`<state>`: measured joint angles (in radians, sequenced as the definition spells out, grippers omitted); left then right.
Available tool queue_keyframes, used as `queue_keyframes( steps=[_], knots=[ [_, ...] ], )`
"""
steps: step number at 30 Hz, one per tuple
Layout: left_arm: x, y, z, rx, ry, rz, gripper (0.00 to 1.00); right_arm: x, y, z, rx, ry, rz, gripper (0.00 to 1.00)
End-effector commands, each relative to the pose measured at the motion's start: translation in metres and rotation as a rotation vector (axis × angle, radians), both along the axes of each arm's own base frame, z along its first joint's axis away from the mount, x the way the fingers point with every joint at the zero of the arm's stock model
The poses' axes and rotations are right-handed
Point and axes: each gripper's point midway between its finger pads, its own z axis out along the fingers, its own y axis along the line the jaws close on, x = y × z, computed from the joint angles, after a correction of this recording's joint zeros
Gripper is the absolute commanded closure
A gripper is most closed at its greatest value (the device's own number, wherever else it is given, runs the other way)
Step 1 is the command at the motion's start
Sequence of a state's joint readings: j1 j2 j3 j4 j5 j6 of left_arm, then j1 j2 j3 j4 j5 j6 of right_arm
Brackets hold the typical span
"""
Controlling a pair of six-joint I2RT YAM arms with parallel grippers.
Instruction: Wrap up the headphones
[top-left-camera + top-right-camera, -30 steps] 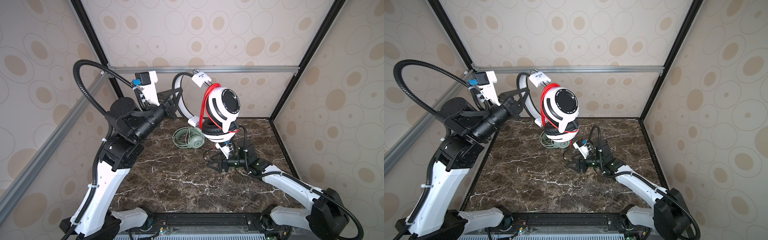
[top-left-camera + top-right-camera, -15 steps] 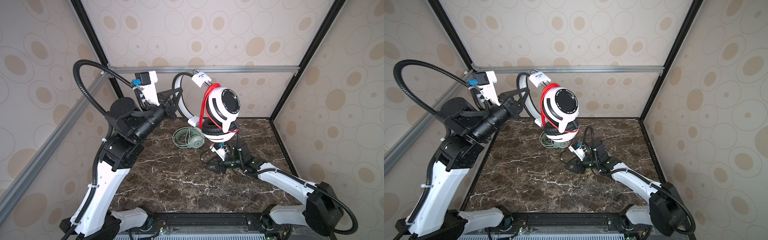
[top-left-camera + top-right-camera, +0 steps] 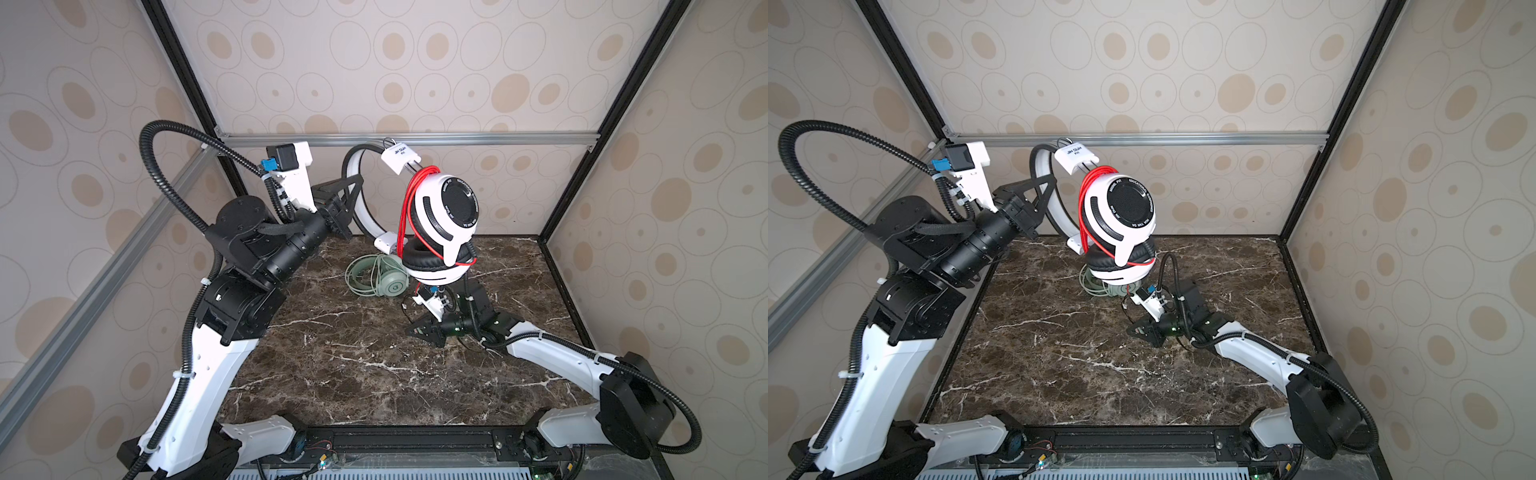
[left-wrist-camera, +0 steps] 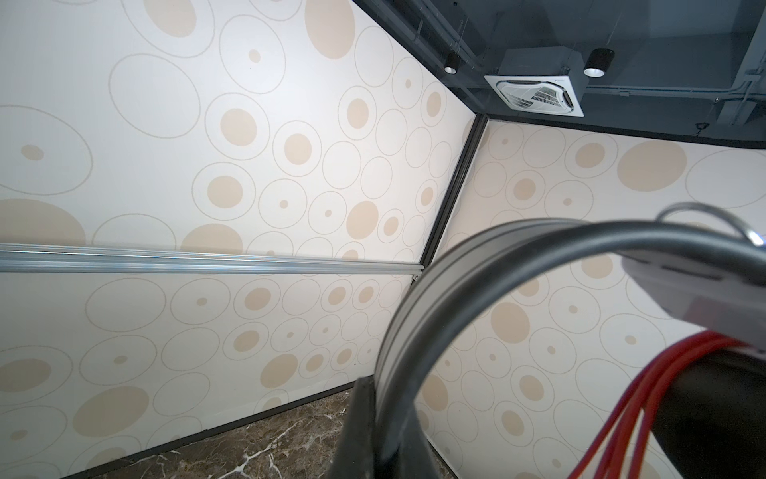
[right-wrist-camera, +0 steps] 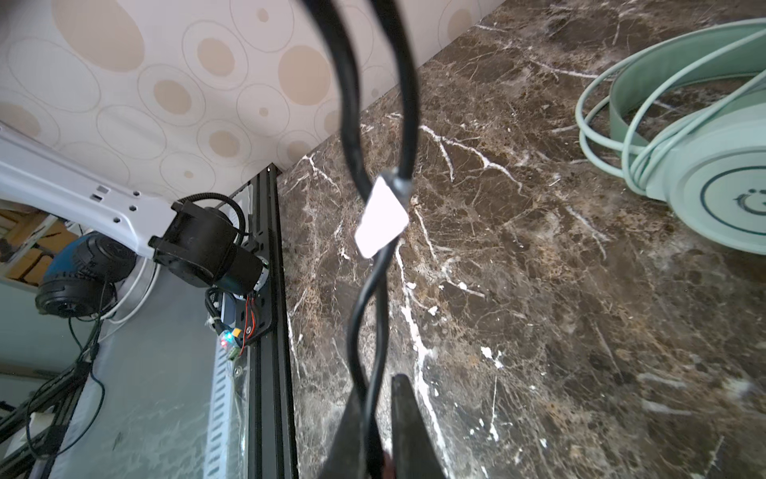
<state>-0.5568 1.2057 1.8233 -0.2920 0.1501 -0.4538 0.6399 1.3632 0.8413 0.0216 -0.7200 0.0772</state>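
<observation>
left claw (image 3: pixel 352 203) is clamping the white headphones' (image 3: pixel 449 212) stiff headband (image 4: pixel 414 331); right claw (image 5: pixel 375 394) is pinching their dark cable tail (image 5: pixel 350 124), probably limp and slippery.

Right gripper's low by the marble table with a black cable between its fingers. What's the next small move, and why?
Probably lift the right gripper and carry the black twin cable with the white tag up toward the white-and-black headphones. Its jaws look closed on that cable, the left gripper holds the grey headband aloft, and red cable loops ring the ear cup.
</observation>
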Motion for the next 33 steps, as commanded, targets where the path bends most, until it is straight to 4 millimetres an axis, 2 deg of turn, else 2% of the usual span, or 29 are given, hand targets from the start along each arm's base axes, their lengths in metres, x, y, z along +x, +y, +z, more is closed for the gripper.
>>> queue_keyframes(
  steps=[1,5,9,13,18,23,27,33],
  knots=[
    [-0.020,0.018,0.041,-0.130,-0.090,0.016,1.00,0.000,-0.001,0.011,0.006,-0.051,-0.013,1.00],
    [-0.008,0.034,0.039,-0.176,-0.051,0.118,1.00,-0.001,-0.007,0.002,-0.017,-0.053,-0.077,1.00],
    [0.007,0.052,0.037,-0.213,-0.019,0.241,1.00,-0.011,-0.011,-0.006,-0.036,-0.068,-0.124,1.00],
    [0.025,0.057,0.032,-0.217,0.014,0.327,1.00,-0.024,-0.012,-0.011,-0.057,-0.073,-0.131,1.00],
    [0.050,0.059,0.018,-0.173,0.057,0.411,1.00,-0.037,-0.017,-0.008,-0.074,-0.101,-0.143,1.00],
    [0.076,0.067,-0.004,-0.133,0.094,0.482,1.00,-0.057,-0.017,-0.003,-0.117,-0.133,-0.120,1.00],
    [0.090,0.078,-0.020,-0.129,0.119,0.520,1.00,-0.075,-0.010,0.006,-0.130,-0.168,-0.091,1.00],
    [0.109,0.093,-0.044,-0.162,0.171,0.556,1.00,-0.106,0.017,0.011,-0.174,-0.210,0.015,1.00]
  ],
)
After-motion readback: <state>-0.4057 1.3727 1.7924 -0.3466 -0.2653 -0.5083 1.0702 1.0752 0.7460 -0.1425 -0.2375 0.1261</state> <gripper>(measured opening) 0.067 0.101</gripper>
